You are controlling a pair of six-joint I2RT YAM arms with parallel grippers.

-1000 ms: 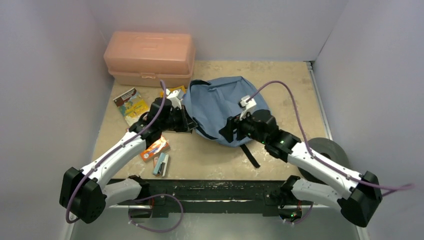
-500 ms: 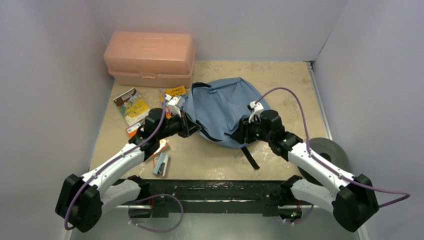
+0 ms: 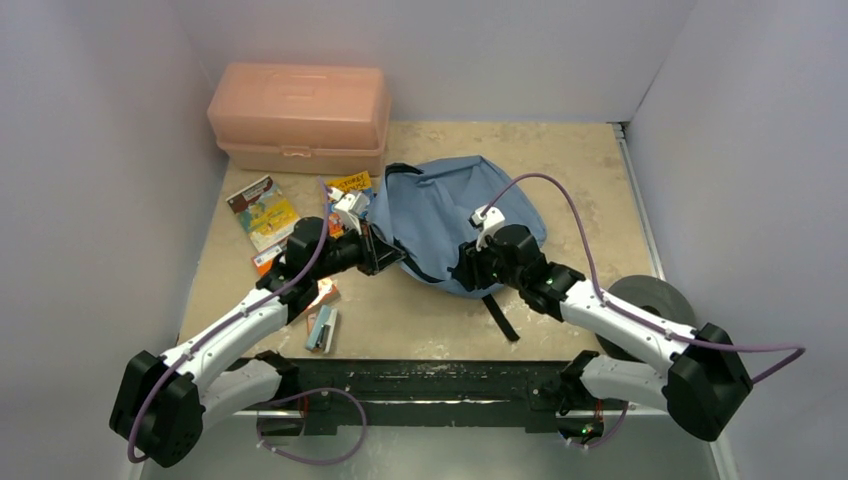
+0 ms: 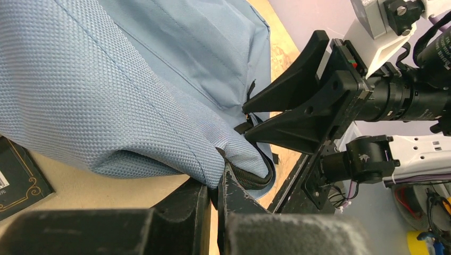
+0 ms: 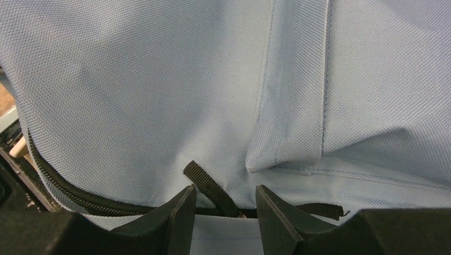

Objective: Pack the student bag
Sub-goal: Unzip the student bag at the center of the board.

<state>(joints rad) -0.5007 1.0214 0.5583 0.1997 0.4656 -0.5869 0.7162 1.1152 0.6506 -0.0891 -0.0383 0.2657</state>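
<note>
Both arms stretched toward worktop middle. Left gripper pinched tight on student bag edge, jaws nearly touching. Right gripper jaws apart, straddling zipper pull on bag's near edge.

student bag: matt woven blue cloth; box: smooth pink plastic; tabletop: rough.
</note>
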